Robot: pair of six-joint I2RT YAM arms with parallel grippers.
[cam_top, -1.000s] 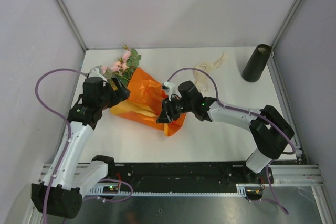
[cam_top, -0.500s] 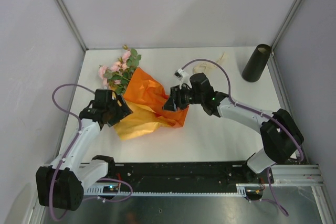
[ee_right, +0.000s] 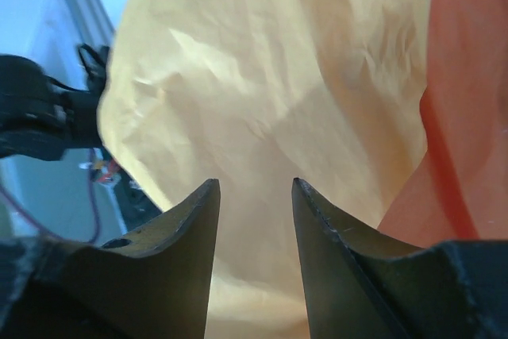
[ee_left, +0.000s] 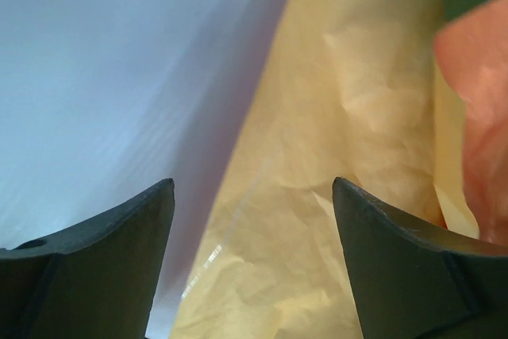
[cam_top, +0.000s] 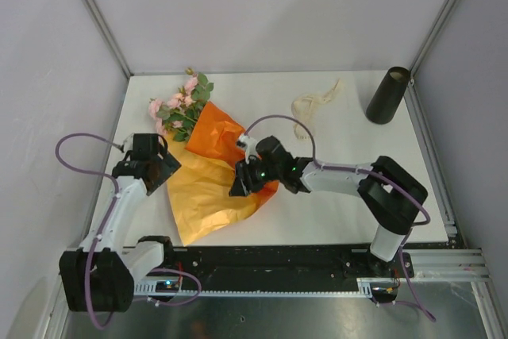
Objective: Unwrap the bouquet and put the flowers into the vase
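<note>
Standing vase [cam_top: 387,95] far right, flowers [cam_top: 181,102] in orange paper [cam_top: 198,192], left tool [ee_left: 252,184] spread wide, right tool [ee_right: 255,182] parted.

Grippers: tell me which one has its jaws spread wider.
The left gripper: wide open over the paper edge, while the right gripper shows only a narrow gap.

Pink flowers [cam_top: 178,105] poke from the opened paper [cam_top: 202,196]; vase [cam_top: 387,95] stands well apart.

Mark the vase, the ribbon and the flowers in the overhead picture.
vase [cam_top: 388,96], top external view, middle of its black side.
ribbon [cam_top: 323,96], top external view, on the cream strand beside the loop.
flowers [cam_top: 176,102], top external view, on a pink bloom in the cluster.
</note>
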